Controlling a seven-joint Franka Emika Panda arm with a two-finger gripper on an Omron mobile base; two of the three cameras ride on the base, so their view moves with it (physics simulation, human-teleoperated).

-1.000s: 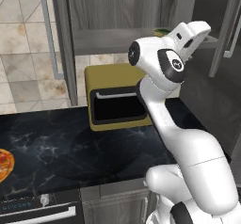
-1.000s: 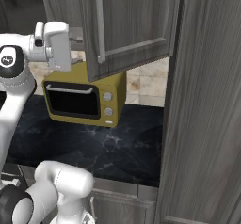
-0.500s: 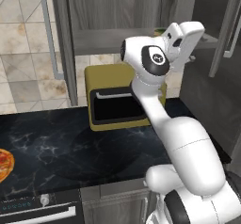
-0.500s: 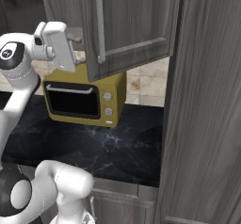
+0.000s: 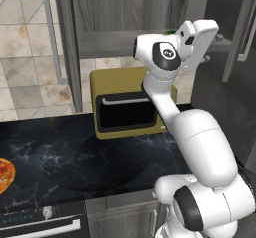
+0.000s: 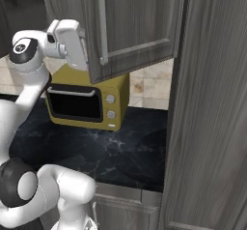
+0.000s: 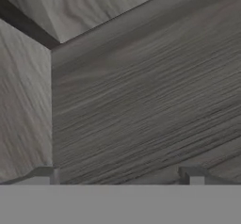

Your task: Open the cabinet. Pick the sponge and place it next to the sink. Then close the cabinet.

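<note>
A white robot arm reaches up from in front of a dark marbled worktop (image 5: 60,152) to a dark grey wood-grain wall cabinet (image 5: 125,7) above it. Both cabinet doors stand open. In the left base view the left door (image 5: 67,47) is swung out edge-on, with its long silver bar handle (image 5: 51,37) beside it. In the right base view the right door (image 6: 130,26) hangs out over the worktop, its silver handle (image 6: 102,23) running down near its free edge.

The gripper (image 5: 212,49) is raised to the front edge of the grey shelf (image 5: 105,43), at the shelf's right end. A small green-edged shape (image 5: 170,31) peeks out just behind the robot's wrist on that shelf; it may be the sponge, but too little shows to be sure. In the hand view the two grey fingertips (image 7: 47,175) stand spread wide apart with nothing between them, facing wood-grain cabinet panels close ahead.

Below the cabinet, a mustard-yellow microwave (image 6: 89,101) with a black door sits at the back edge of the worktop, against the tiled wall (image 5: 25,72). A pizza (image 5: 4,174) lies at the worktop's left edge.
</note>
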